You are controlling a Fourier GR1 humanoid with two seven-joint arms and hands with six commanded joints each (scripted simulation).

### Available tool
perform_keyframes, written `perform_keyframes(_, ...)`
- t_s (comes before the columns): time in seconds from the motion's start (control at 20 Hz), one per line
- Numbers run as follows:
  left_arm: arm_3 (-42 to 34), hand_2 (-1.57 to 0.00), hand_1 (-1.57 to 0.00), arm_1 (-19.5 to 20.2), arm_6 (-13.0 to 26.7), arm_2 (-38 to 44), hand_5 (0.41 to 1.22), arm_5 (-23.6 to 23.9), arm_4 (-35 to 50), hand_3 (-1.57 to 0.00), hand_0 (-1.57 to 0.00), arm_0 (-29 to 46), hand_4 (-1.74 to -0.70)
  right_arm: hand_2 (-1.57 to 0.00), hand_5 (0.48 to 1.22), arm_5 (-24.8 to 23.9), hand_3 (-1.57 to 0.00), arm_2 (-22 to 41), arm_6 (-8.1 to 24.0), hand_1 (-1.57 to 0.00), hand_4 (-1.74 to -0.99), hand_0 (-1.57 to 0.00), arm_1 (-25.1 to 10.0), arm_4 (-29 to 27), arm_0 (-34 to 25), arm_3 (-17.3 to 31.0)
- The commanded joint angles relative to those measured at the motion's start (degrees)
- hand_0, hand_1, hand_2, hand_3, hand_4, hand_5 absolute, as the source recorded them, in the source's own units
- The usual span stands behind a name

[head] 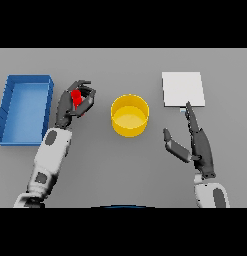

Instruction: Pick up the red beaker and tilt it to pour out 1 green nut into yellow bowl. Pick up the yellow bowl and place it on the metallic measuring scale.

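Your left hand point(75, 102) has its fingers and thumb curled round the small red beaker point(76, 97), holding it to the left of the round yellow bowl point(130, 115) and near it, but not over it. I judge that puts it ready to carry across and tilt; no green nut shows in the bowl yet, so the pour looks undone. Your right hand point(197, 142) lies open and empty, fingers straight, tips at the near edge of the flat square metallic measuring scale point(182, 89), placed to take the bowl next. The blue rectangular tray point(7, 102) sits far left, out of the way.
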Motion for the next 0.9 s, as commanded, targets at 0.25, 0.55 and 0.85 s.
perform_keyframes(0.25, 2.59, -1.37, -1.37, -1.01, -3.33, 1.4, 1.125, 0.76, 0.94, -1.28, -1.36, -1.66, -1.63, 0.0, 0.68, -0.27, 0.0, -0.51, 0.61, 0.0, -1.219, 0.0, 0.21, -0.31, -1.16, 1.0)
perform_keyframes(0.55, -1.97, -1.52, -1.52, 0.85, -1.24, -0.33, 1.125, 0.97, 0.1, -1.49, -1.52, -2.54, -1.71, 0.0, 0.66, -1.29, 0.0, -0.14, -0.91, 0.0, -1.141, 0.0, -0.2, 1.68, -1.04, 1.76)
perform_keyframes(0.85, -8.47, -1.56, -1.56, 7.85, 6.07, -11.09, 1.139, -1.65, -11.15, -1.55, -1.56, -4.32, -1.73, 0.0, 0.66, -1.94, 0.0, 0.28, -2.01, 0.0, -1.095, 0.0, -0.78, 3.37, -0.13, 1.53)
